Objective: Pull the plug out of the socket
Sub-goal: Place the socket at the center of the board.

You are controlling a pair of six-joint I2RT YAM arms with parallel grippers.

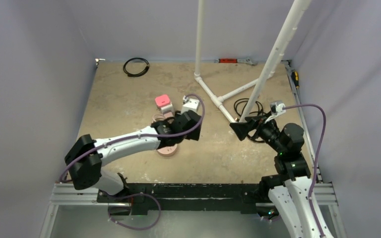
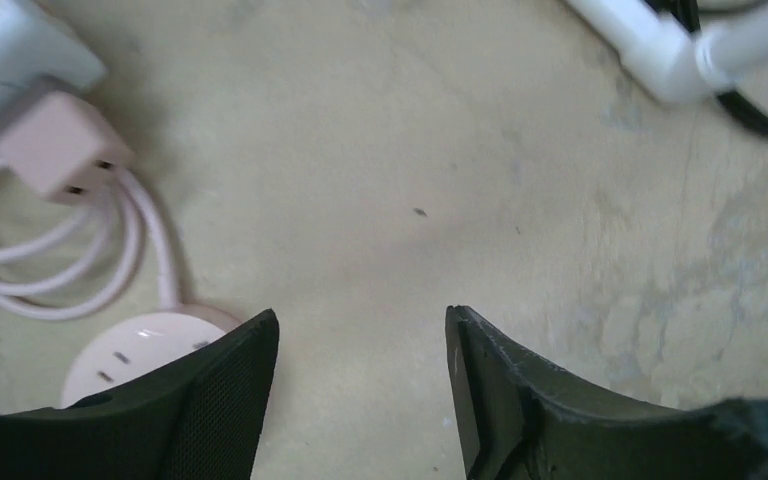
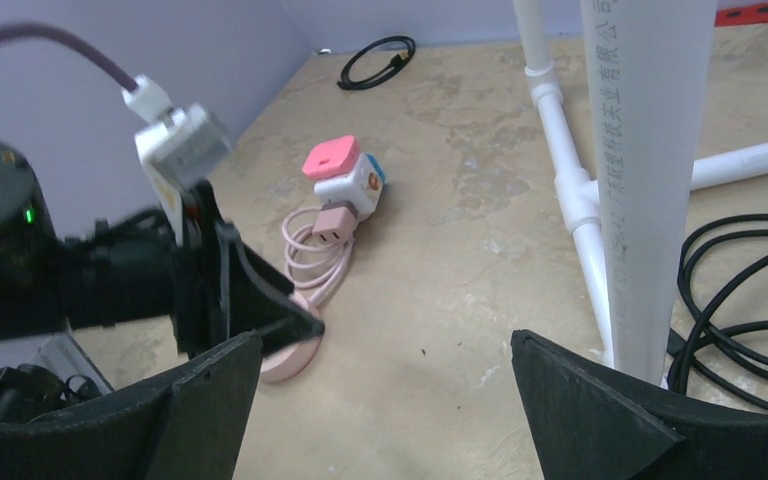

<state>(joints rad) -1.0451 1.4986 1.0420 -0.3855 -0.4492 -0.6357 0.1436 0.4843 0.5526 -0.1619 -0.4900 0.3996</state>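
Observation:
The white socket cube stands mid-table with a bright pink flat cap on top; it also shows in the top view. The pale pink plug sits in the cube's near side, seen too in the left wrist view. Its coiled pink cable runs to a round pink disc. My left gripper is open and empty over bare table, just right of the disc and plug. My right gripper is open and empty, well right of the cube.
A white PVC pipe frame stands at the back right, close to my right gripper. A black cable lies beside its base. A small black cable coil lies at the far left. A red-handled tool lies along the back wall.

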